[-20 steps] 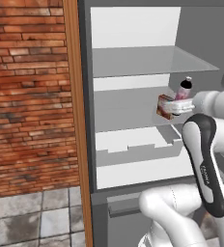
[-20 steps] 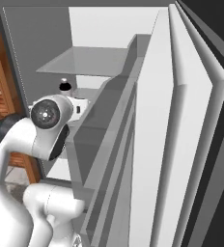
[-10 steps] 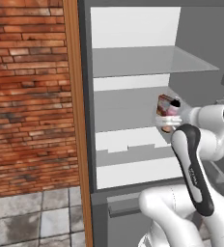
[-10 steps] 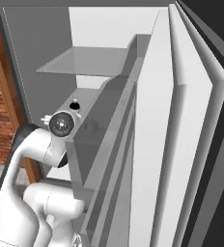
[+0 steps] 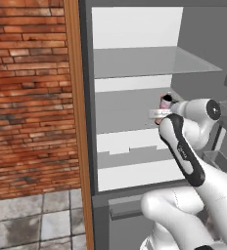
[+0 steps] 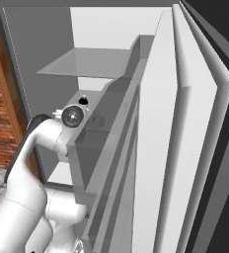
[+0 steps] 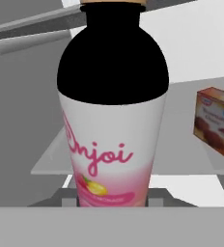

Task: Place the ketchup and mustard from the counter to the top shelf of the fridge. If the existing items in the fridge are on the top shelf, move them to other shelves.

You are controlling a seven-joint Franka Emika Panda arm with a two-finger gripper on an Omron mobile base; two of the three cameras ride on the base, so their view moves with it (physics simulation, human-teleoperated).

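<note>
The pink bottle (image 7: 113,120) sits right up against the hand camera, light-coloured cap topmost, inside the fridge (image 5: 135,97) below the top shelf (image 5: 149,61). Whether the fingers grip it, I cannot tell. The reddish-brown box (image 7: 216,120) stands apart on the middle shelf (image 7: 191,159).

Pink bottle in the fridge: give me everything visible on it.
The pink bottle fills the hand view close up: white body fading to pink at the base, a script label with a small fruit picture, and a wide black domed shoulder under a light-coloured cap. It stands upright, directly in front of the camera. In the left base view it sits in the fridge at the middle shelf level, just beyond the arm's wrist. A reddish-brown box stands apart to its side. Whether the pincer touches it can't be told.
</note>
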